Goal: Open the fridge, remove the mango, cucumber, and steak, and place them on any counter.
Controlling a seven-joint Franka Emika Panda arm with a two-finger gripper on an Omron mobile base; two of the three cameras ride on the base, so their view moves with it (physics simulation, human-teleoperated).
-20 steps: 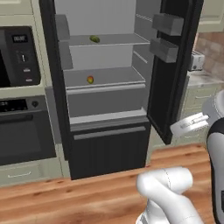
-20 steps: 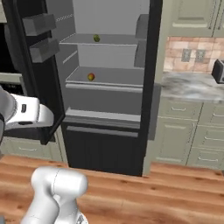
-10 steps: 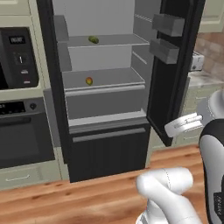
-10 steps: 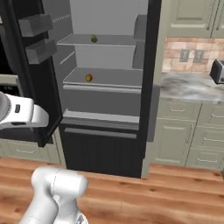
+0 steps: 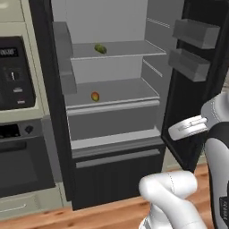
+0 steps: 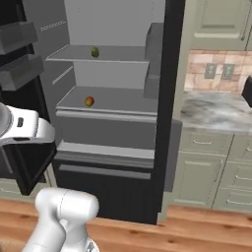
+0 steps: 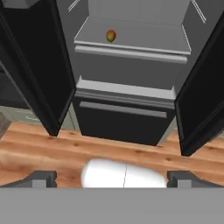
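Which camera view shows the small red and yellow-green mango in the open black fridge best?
The hand view: the small red and yellow-green mango sits unobstructed, near the top of the picture, on a light grey fridge shelf. The left base view and right base view show it smaller, from the side, on that shelf.

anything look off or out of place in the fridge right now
Nothing spilled, tipped or damaged. The fridge stands with both doors wide open. The mango lies on the middle shelf and the cucumber on the shelf above, both settled. The one oddity: no steak is visible on any shelf.
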